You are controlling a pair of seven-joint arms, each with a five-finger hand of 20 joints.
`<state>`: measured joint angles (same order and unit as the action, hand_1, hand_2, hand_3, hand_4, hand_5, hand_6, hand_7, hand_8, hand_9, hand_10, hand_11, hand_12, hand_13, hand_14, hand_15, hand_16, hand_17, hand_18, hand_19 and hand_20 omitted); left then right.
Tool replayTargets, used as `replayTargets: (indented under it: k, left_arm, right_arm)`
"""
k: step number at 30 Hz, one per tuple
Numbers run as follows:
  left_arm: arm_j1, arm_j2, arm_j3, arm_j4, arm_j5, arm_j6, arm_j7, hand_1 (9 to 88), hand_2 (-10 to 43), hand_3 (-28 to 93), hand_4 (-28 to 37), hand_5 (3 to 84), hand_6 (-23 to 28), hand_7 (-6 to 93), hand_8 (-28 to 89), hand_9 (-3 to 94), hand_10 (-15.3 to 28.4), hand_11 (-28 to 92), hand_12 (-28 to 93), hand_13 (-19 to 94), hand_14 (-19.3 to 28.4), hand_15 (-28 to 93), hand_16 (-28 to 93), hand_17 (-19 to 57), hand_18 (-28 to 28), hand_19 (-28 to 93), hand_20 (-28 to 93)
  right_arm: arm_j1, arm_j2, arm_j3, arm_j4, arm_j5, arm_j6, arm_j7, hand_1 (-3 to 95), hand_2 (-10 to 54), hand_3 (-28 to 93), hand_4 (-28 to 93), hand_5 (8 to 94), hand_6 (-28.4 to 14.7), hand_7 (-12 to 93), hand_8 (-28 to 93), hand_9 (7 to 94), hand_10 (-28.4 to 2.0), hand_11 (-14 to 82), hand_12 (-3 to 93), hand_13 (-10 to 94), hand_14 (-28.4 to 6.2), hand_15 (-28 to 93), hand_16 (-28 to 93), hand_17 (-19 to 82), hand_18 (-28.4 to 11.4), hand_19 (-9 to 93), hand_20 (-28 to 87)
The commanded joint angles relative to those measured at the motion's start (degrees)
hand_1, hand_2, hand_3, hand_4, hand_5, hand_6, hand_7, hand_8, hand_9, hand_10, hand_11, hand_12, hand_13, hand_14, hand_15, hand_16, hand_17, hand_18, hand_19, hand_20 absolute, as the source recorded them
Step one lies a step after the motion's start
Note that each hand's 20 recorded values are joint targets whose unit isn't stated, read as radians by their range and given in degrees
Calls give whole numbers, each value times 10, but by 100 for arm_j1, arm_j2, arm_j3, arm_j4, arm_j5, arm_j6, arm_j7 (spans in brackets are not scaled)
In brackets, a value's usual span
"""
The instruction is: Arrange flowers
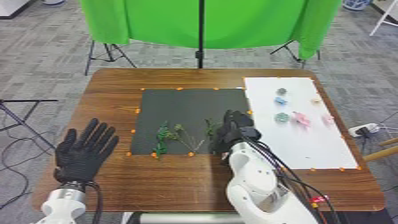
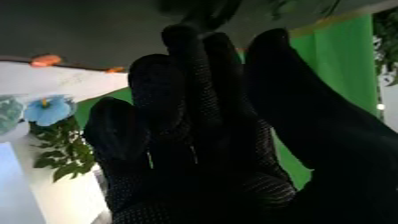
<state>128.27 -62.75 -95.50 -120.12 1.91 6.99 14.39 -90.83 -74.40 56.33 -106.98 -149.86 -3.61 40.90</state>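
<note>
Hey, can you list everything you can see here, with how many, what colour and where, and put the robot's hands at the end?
Table: one, brown, centre
Mat: one, black, on the table
Sheet: one, white, on the table, right of the mat
Stems: at least three, green, on the mat
Pink flowers: two, pink, on the sheet
Blue flower: one, blue, on the sheet
Other small pieces: three, two grey-green and one cream, on the sheet
Tape bits: many, orange, round the mat and sheet
Curtain: one, green, beyond the table
Stands: several, black, around the table
Floor: one, grey
Left hand: one, black, left of the mat
Right hand: one, black, at the mat's right edge
</note>
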Motion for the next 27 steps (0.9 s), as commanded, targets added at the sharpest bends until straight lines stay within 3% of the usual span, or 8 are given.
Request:
replayTargets:
  k: [1,5,7,10,15,19,23,27]
  left_arm:
    - [119,-20,-21,-13,-59,41,26,284,96,779,-283,438,100,87,-81,376,157,174,103,262,164,294,-56,-81,134,323,108]
    - [187,-32,-58,-50,-67,123,93,284,97,779,-283,439,100,87,-81,377,156,174,103,262,164,294,-56,-80,134,323,109]
    - [195,-33,-56,-61,-111,167,139,284,97,779,-283,439,100,88,-81,377,157,175,103,262,163,295,-57,-80,134,324,109]
    - [195,-48,-56,-64,-114,186,137,284,98,781,-283,440,100,89,-81,378,157,177,103,263,163,295,-57,-80,134,324,109]
    - [139,-38,-16,-48,-123,178,121,285,100,781,-283,442,100,91,-82,379,156,178,102,263,164,297,-57,-81,135,326,109]
    - [139,-45,-1,-49,-120,188,115,285,100,782,-283,443,100,93,-83,379,157,180,102,263,164,299,-58,-82,135,328,110]
    - [149,-58,17,-46,-114,201,80,284,100,784,-283,443,100,93,-84,380,157,180,101,263,164,300,-59,-81,135,327,109]
    - [181,-71,12,-73,-62,320,73,283,101,784,-283,443,101,93,-83,379,157,181,101,264,164,302,-59,-82,134,326,109]
  right_arm:
    - [-138,192,144,-341,-15,177,17,430,-95,838,-283,616,-86,213,-121,603,-222,226,168,582,-184,758,260,389,-284,932,650]
    - [-314,368,303,-764,473,299,-166,406,-95,828,-272,599,-93,217,-127,576,-234,218,162,566,-193,759,237,388,-283,932,649]
    - [-393,405,415,-1032,1012,9,-225,394,-95,815,-252,612,-87,212,-128,616,-223,354,210,589,-194,819,272,395,-271,932,650]
    - [-428,361,564,-1260,1794,-524,-212,391,-88,805,-240,656,-75,204,-127,655,-215,401,221,614,-192,838,292,397,-266,932,652]
    - [-373,217,634,-1245,2132,-1004,-238,384,-51,801,-236,656,-65,179,-125,635,-222,329,198,585,-197,811,299,374,-267,932,628]
    - [-360,171,525,-1198,1980,-1305,-182,378,-38,806,-235,642,-57,151,-120,605,-230,215,166,544,-202,741,245,355,-269,932,592]
    - [-355,151,466,-1053,1701,-1372,-145,373,-34,806,-232,648,-52,144,-119,595,-235,201,165,532,-208,734,231,351,-271,932,580]
    - [-337,165,489,-966,1584,-1590,-121,366,-25,805,-227,656,-55,136,-117,587,-238,201,168,522,-210,737,225,349,-272,932,574]
